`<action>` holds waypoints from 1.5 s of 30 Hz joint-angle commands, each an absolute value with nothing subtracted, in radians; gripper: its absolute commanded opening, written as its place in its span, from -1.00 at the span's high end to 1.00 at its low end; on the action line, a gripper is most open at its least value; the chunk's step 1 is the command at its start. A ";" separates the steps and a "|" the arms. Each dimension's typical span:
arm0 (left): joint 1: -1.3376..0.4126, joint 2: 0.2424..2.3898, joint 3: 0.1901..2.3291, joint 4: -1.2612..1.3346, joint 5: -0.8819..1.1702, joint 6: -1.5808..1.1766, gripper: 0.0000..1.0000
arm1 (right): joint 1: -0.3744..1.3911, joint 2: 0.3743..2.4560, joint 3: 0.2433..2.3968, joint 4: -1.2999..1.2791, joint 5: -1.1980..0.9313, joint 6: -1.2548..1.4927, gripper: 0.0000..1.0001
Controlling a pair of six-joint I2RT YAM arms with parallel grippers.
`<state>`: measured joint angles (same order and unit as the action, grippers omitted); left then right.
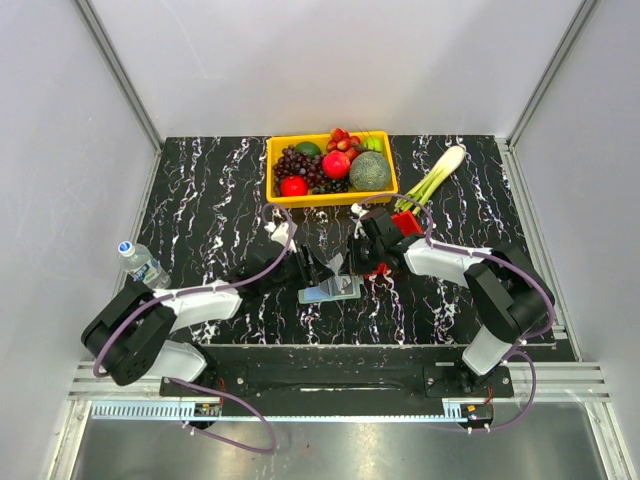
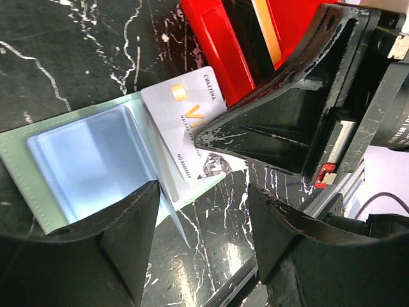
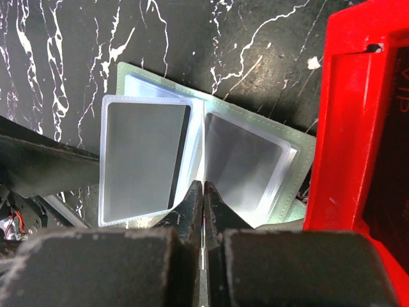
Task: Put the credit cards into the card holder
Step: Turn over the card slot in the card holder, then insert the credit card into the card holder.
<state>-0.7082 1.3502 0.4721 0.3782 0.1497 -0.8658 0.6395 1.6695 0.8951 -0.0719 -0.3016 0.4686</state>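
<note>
The whitish card [image 2: 182, 125] is sitting pinched in the right gripper [image 3: 203, 192]. Its two fingers are pressing flat together, with only a thin pale edge showing in the seam between them. From the left wrist view, one of those fingertips [image 2: 211, 131] is lying across the card's printed face, and the card's lower edge is meeting the card holder [image 2: 77, 160] near its middle fold.

The holder is lying spread open on the table [image 1: 200, 200], directly beyond the right fingertips. Its clear pocket leaves are fanning out to either side of them, and one leaf is standing slightly lifted.

The left gripper [image 2: 203, 198] is hovering over the holder's near edge with its jaws spread apart and a raised clear leaf between them. One of its fingers [image 2: 128, 236] is overlapping the holder's corner in the view; whether it is touching I cannot tell.

A red basket [image 3: 345, 128] is standing just beside the right jaws, on the side away from the left arm, with an orange card [image 2: 266, 29] showing inside it.

Well beyond both pairs of jaws, a yellow basket [image 1: 272, 170] of fruit is sitting at the far side of the table with a green onion [image 1: 435, 178] next to it. A water bottle [image 1: 143, 263] is standing far out past the left arm.
</note>
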 commanded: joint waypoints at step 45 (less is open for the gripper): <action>-0.782 1.356 0.512 0.161 -0.095 -0.815 -0.11 | 0.657 1.574 0.660 0.317 -0.387 0.724 1.00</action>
